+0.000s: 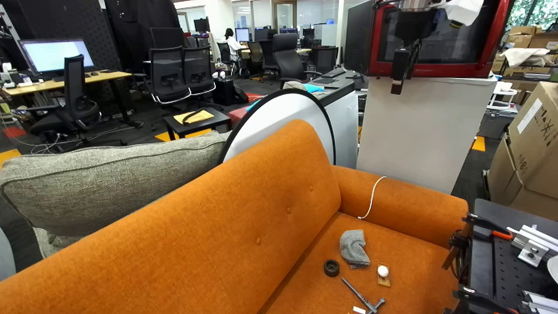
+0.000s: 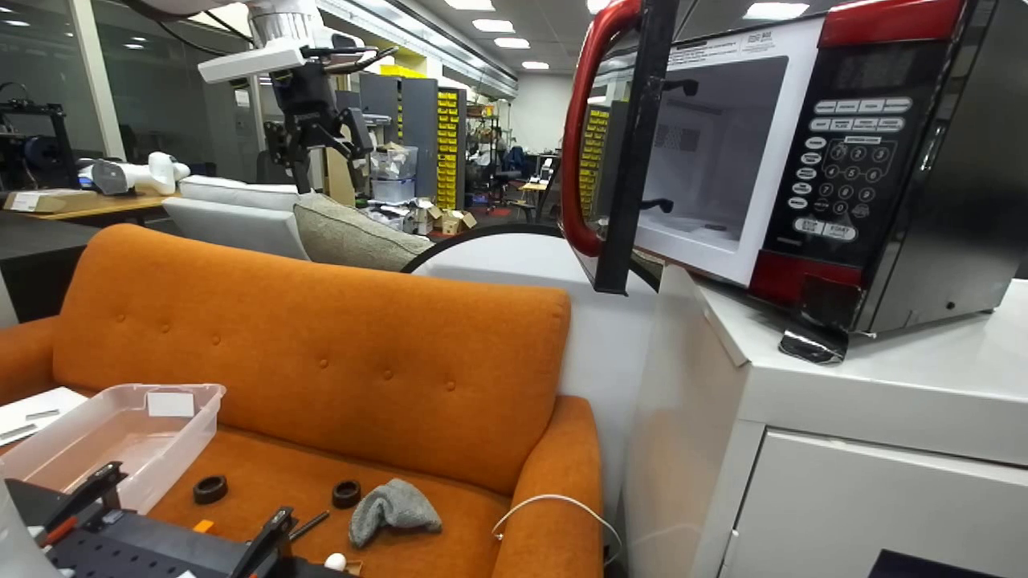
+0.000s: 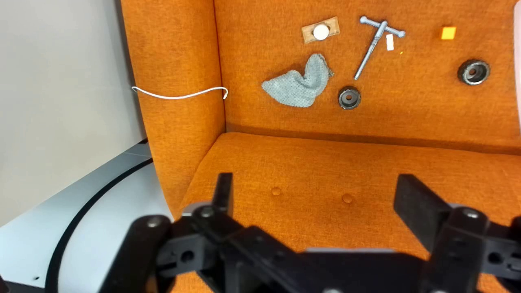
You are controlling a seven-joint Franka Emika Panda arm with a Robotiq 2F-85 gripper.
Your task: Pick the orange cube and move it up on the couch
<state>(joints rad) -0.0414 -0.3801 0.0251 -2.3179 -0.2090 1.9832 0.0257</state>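
The orange cube (image 3: 448, 33) is small, with a yellow-orange top, and lies on the couch seat at the upper right of the wrist view. In an exterior view only a bit of the cube (image 2: 204, 527) shows behind a black perforated board. The bright orange couch (image 1: 183, 235) fills much of both exterior views (image 2: 321, 321) and the wrist view (image 3: 175, 44). My gripper (image 3: 315, 181) is open and empty, its fingers wide apart above the couch back. In both exterior views the gripper (image 1: 403, 74) hangs high, well above the seat and apart from the cube (image 2: 329, 160).
On the seat lie a grey cloth (image 3: 299, 83), two black wheels (image 3: 349, 97), a metal T-handle rod (image 3: 372, 49) and a wooden piece with a white ball (image 3: 321, 31). A clear bin (image 2: 161, 449) stands left. A red microwave (image 2: 851, 160) with open door tops a white cabinet (image 2: 867, 498).
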